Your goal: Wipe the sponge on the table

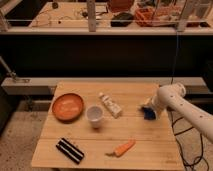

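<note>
The gripper point(150, 107) hung at the sponge point(148, 115), near the edge of the worktop point(142, 146); whether its jaws pinched it, I couldn't tell. Pushed outward, the sponge might drop off.

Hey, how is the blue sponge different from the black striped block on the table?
The sponge is plain dark blue, while the block is black with white stripes. The sponge is the smaller of the two and the block is longer. The sponge sits near the right edge, right at the gripper, while the block lies at the front left, far from the arm. Both are on the wooden table.
</note>
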{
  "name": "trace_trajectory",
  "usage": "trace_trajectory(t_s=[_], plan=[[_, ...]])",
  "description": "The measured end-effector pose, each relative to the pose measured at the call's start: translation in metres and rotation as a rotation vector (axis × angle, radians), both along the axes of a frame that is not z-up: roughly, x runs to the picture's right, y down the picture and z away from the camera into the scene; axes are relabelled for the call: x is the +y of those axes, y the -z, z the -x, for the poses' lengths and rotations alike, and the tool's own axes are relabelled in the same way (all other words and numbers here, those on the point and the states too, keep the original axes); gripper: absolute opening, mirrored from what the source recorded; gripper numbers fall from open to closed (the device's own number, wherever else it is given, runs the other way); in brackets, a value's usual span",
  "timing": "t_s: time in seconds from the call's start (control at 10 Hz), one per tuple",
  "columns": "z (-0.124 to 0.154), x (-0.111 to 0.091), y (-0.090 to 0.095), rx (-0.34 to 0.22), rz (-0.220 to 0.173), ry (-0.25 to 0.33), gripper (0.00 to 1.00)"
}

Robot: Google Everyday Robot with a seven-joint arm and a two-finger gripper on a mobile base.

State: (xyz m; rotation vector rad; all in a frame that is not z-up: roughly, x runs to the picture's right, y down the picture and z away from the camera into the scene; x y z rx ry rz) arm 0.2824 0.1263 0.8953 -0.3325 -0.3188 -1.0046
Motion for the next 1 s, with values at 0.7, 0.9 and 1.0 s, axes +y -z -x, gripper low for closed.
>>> trace_trajectory(t_s=[0.7, 0.9, 1.0], plan=[[0.015, -0.002, -0.011, -0.049, -0.035, 0.226, 0.56], [0.018, 0.004, -0.016, -0.054, -0.035, 0.211, 0.33], [0.021, 0.006, -0.018, -0.056, -0.035, 0.208, 0.25]])
